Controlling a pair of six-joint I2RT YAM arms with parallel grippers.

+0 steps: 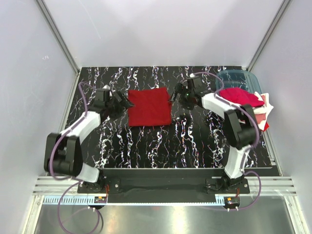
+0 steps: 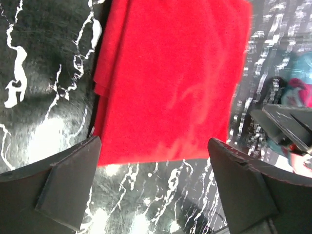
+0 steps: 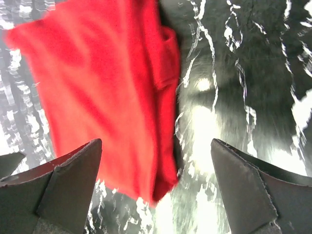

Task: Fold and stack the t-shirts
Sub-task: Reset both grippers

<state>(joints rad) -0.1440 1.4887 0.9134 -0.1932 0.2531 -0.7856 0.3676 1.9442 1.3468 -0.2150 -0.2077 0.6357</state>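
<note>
Your folded deep red t-shirt (image 1: 149, 107) is lying flat as a tidy rectangle on the far half of the table (image 1: 195, 146), roughly midway between the two arms. In the left wrist view its stacked layers are showing along one side. In the right wrist view a narrow folded strip is running down one edge.

Your left gripper (image 1: 125, 102) is sitting just beside the shirt's left edge, with its jaws spread wide and nothing between them. Your right gripper (image 1: 174, 96) is hanging just off the shirt's right edge, equally wide and gripping nothing.

Well to the right, a crumpled red shirt (image 1: 239, 96) is heaping up with white and pink cloth (image 1: 264, 109) at the near side of the teal bin (image 1: 239, 78). You cannot tell whether that heap is lying inside the bin or only against it.
</note>
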